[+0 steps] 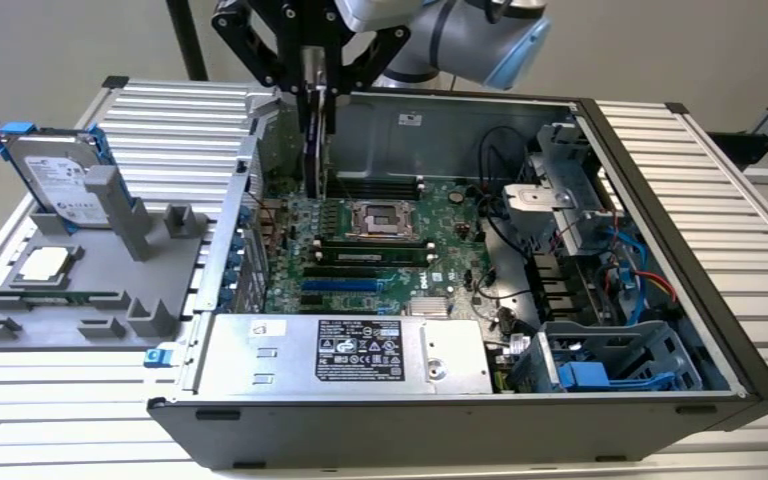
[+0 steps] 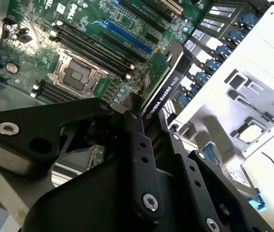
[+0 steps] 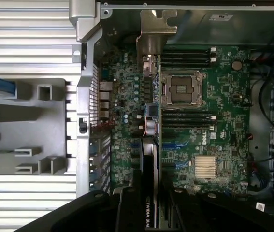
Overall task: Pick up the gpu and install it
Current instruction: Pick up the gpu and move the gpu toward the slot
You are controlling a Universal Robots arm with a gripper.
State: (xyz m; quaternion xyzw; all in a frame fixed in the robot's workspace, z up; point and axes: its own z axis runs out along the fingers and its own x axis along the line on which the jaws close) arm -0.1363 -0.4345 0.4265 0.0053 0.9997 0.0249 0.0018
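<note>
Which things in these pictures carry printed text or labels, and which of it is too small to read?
gpu: white lettering along the black shroud's edge, legible.
power supply: white label, print too small to read.
hard drive: label, print too small to read.
motherboard: white logo and tiny markings, mostly too small.

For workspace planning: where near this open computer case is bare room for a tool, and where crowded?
Bare: slatted table beyond the case on the exterior view's right, and in front of the grey fixture. Crowded: motherboard, under the claw holding the gpu.
</note>
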